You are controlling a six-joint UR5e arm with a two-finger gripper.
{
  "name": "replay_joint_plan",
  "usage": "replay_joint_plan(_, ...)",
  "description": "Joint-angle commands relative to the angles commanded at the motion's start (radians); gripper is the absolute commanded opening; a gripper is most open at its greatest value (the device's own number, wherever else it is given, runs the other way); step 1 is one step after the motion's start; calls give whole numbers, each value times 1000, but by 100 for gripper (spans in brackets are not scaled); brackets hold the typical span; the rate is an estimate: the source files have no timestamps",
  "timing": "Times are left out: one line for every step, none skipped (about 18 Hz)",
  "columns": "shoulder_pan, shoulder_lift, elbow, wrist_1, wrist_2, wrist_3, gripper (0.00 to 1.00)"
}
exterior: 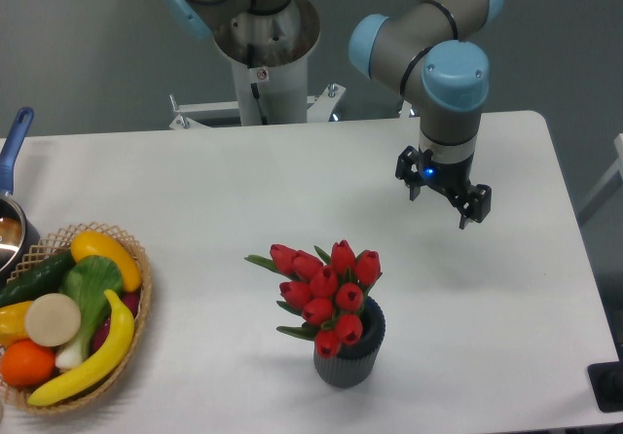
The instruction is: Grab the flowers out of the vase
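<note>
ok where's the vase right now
The vase stands near the table's front edge, centre of the camera view, holding the flowers; the basket is far left, the open claw behind right.

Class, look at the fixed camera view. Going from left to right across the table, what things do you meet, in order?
Pot → woven fruit basket → flowers in the vase → gripper, hanging open above the table.

The arm (428, 35) at the upper right of the frame is grey metal tube with light blue joint caps. Its black gripper (445, 198) shows a small blue light.
</note>
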Motion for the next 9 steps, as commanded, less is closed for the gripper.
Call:
replay_joint_plan(-2,-2,0,0,2,0,100)
replay_joint_plan(-5,-2,3,0,2,0,100)
replay_joint_plan(-5,-3,6,0,2,0,100)
replay_joint_plan(-5,-2,5,0,-2,0,100)
replay_joint_plan(-6,-2,5,-2,-2,-2,100)
replay_joint_plan(-6,2,0,0,-2,-2,100)
replay_joint_plan(-8,3,-3,0,-3,-2,100)
replay_joint_plan(-8,8,-8,0,-11,-2,100)
replay_joint_plan(-9,14,-14,3,-21,-2,100)
